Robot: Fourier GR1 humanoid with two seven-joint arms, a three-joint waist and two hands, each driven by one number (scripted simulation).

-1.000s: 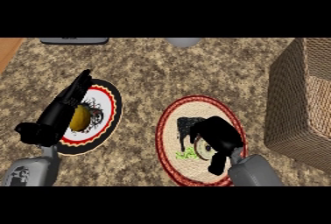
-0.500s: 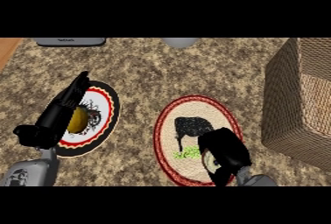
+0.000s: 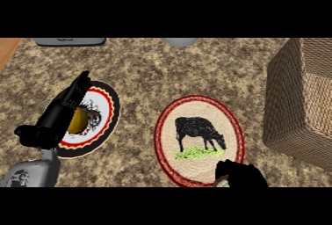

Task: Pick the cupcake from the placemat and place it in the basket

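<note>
The round woven placemat point(image 3: 194, 110), red-rimmed with a black cow on it, lies in the middle of the counter. No cupcake stands on it. My right hand point(image 3: 243, 176) is at the view's lower edge, over the placemat's near rim, its fingers curled. A small pale sliver of the cupcake point(image 3: 223, 179) shows at its left side; the hand hides the remainder. The tall wicker basket point(image 3: 301, 101) stands at the right edge. My left hand point(image 3: 62, 116) rests open at the left, fingers straight and pointing away.
Under the left hand lies a round plate point(image 3: 107, 110) with a red and black rim and a yellow fruit point(image 3: 79, 121) on it. A grey flat object point(image 3: 70, 41) and a pale rounded one point(image 3: 179, 42) sit at the far edge.
My right hand has drawn back from the placemat's middle to the view's lower edge, baring the cow picture. The left hand has stayed put.
</note>
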